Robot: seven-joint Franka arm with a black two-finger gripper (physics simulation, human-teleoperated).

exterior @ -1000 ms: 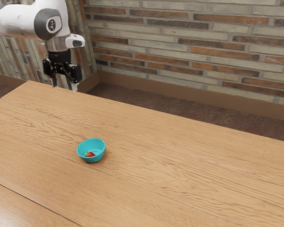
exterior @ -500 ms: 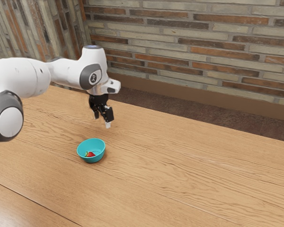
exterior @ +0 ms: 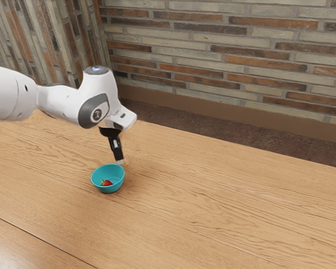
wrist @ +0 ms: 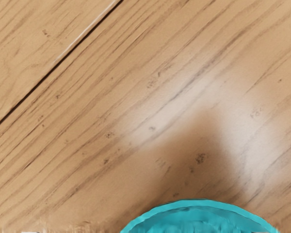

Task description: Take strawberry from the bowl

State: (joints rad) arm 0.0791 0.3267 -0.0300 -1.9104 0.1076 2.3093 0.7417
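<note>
Claw [exterior: 120,161] near teal bowl [exterior: 108,190]
Strawberry [exterior: 107,182] lies inside; I cannot tell if the claw is open or closed.

My table [exterior: 241,213] is light brown wood with wavy grain, a thin dark seam [exterior: 45,241] crossing the exterior view's lower left. Beyond it I see a dark reddish-brown floor [exterior: 213,129], a plain brown baseboard [exterior: 213,109] and a wall of narrow grey, dark and rust-orange bricks [exterior: 229,50], cornering at upper left. My wrist view catches pale sheen [wrist: 160,119] on the wood.
</note>
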